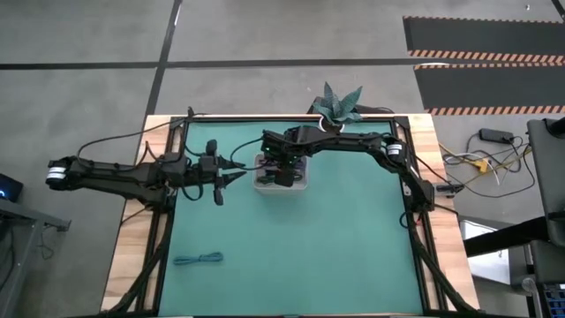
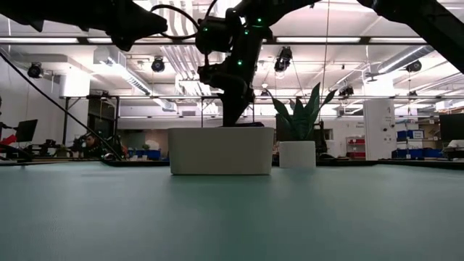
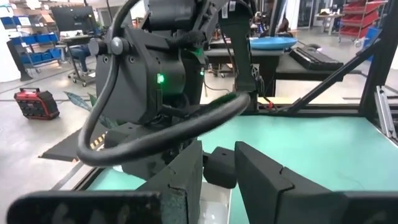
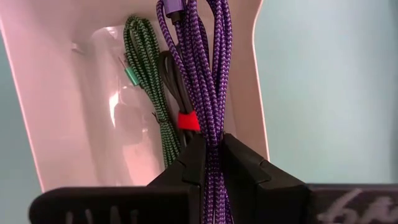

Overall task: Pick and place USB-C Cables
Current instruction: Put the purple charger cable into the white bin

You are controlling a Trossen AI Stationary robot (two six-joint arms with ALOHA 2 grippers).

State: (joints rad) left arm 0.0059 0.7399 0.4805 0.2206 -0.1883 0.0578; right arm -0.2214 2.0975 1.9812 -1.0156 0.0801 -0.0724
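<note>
My right gripper (image 4: 212,162) is over the white tray (image 1: 261,184), pointing steeply down and shut on the purple USB-C cable (image 4: 199,62). In the tray lie a dark green cable (image 4: 146,81) and a dark cable with a red band (image 4: 177,93). A teal cable (image 1: 198,259) lies flat on the green mat near the front left. My left gripper (image 1: 234,177) hovers level just left of the tray, open, with nothing between its fingers (image 3: 180,180). In the low view the tray's wall (image 2: 221,151) hides the cables. My right gripper pinches the bundled purple cable between its two fingers (image 4: 249,168), several strands together (image 4: 211,140). The fingers come steeply from above and lie along the bundle. The bundle hangs straight below them over the tray, beside its wall. Whether its lower end touches the tray, I cannot tell.
A potted plant (image 1: 340,104) in a white pot (image 2: 297,154) stands just beyond the tray at the table's far edge. Dark frame rails run along the mat's left and right sides (image 1: 415,221). Open green mat (image 1: 335,247) stretches in front of the tray.
</note>
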